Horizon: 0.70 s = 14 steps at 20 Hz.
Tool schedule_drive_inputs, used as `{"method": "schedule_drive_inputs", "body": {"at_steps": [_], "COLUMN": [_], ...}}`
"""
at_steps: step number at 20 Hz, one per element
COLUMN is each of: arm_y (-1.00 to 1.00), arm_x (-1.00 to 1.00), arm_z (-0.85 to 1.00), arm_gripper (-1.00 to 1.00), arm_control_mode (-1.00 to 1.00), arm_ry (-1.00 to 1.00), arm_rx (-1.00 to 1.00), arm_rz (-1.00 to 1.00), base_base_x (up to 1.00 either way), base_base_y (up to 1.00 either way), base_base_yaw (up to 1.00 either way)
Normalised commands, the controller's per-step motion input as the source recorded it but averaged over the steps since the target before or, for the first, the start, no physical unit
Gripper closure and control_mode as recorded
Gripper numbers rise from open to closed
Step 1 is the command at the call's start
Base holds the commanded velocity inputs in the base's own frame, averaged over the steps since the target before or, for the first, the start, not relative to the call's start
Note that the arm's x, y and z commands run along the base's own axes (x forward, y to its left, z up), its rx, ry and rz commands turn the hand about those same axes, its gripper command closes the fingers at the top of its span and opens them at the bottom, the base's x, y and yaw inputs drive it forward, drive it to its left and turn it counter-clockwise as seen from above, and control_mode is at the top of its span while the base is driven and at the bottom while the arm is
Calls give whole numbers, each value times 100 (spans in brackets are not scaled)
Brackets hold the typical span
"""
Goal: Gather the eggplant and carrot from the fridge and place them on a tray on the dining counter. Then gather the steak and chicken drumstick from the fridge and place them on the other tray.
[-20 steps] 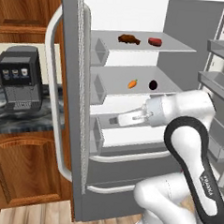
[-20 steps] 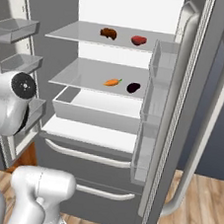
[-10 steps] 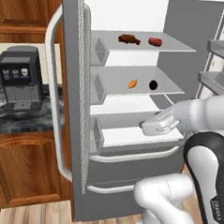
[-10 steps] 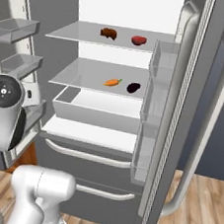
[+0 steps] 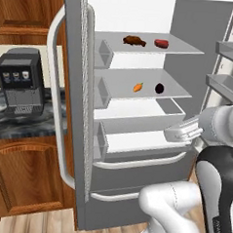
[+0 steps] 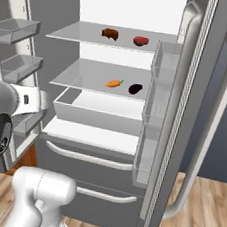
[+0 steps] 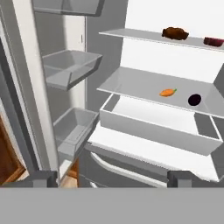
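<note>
1. From the left base view I saw the fridge open, the carrot left of the eggplant on its middle shelf.
2. From the right base view, the chicken drumstick lay on the fridge's top shelf.
3. In the hand view my gripper was spread wide, empty, before the fridge's drawers.

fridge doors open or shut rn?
Open. Both doors of the fridge are swung wide, with the shelves exposed: carrot and eggplant sit on the middle shelf.

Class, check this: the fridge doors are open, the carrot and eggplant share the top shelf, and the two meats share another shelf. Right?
Not quite. The carrot and eggplant sit on the middle shelf, below the meats, as the right base view shows. The fridge is open, and the meats do share one shelf.
</note>
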Motion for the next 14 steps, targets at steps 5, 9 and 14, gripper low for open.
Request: {"method": "schedule_drive_inputs", "body": {"at_steps": [5,9,14], "arm_y": [-18,-33,-49], "arm_x": [-26,-20,-5], "arm_z": [0,-7,-25], "arm_gripper": [-100,-100,-100], "arm_control_mode": [-100,-100,-100], "arm_ry": [0,2,1], "arm_rx": [1,0,0], "arm_rz": [-36,-27,-2], "base_base_x": [0,0,0], "base_base_y": [0,0,0], "base_base_yaw": [0,0,0]}}
